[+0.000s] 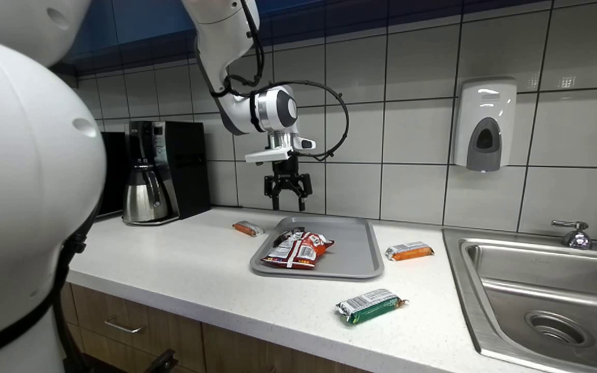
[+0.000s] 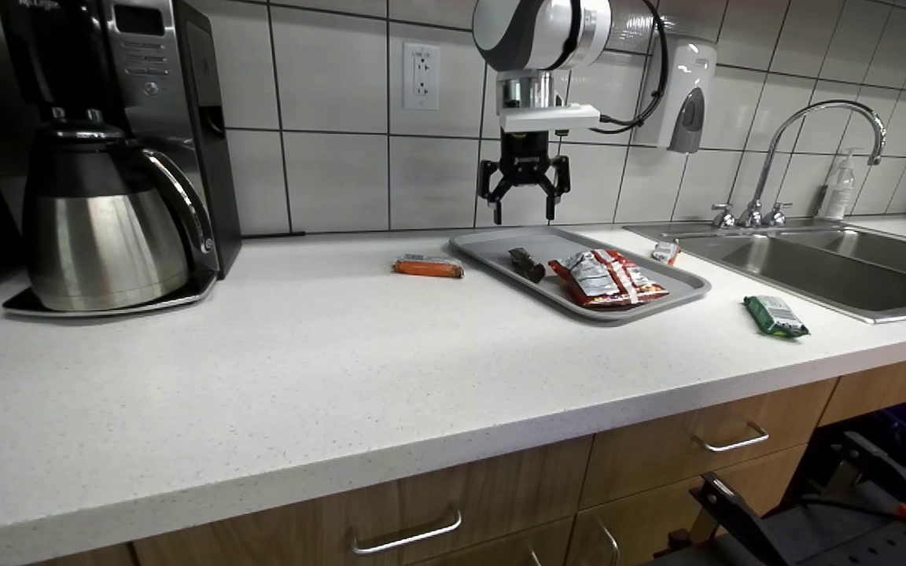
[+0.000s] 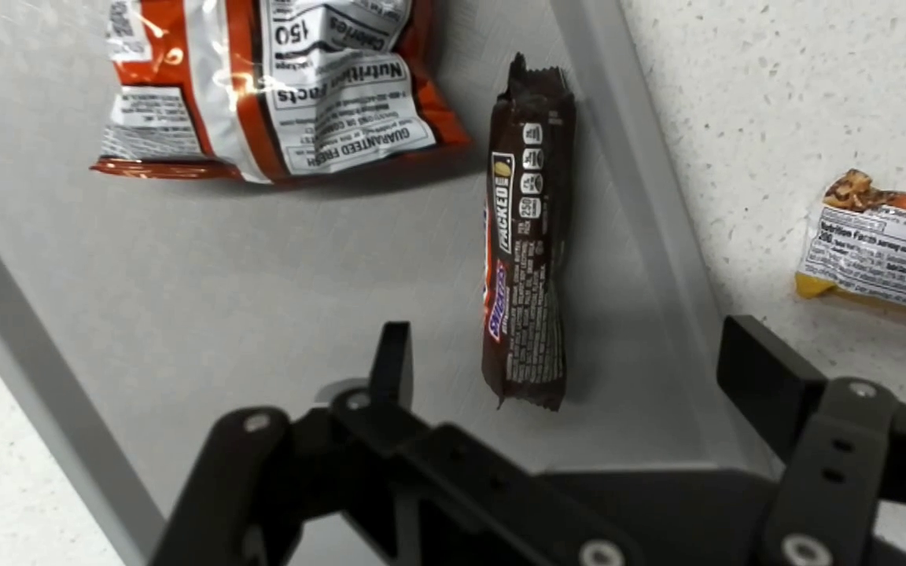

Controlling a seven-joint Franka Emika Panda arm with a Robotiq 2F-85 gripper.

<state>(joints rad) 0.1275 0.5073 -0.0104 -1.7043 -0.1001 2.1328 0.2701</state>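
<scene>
My gripper is open and empty above the far end of the grey tray [image 1: 355, 254], in both exterior views [image 1: 288, 206] [image 2: 524, 217]. In the wrist view its two black fingers [image 3: 565, 346] stand wide apart on either side of the near end of a dark brown Snickers bar [image 3: 532, 244], not touching it. The bar lies in the tray near one long rim; it also shows dark in an exterior view [image 2: 528, 265]. A red and white chip bag [image 3: 264, 86] lies beside it in the tray, also in both exterior views [image 1: 301, 251] [image 2: 610, 277].
Orange-wrapped bars lie on the counter on both sides of the tray [image 1: 248, 228] [image 1: 410, 250]. A green-wrapped bar [image 1: 370, 305] lies nearer the counter's front edge. A coffee maker [image 2: 209, 134] with steel carafe, a steel sink [image 1: 464, 290] and a tiled wall [image 1: 417, 191] stand around.
</scene>
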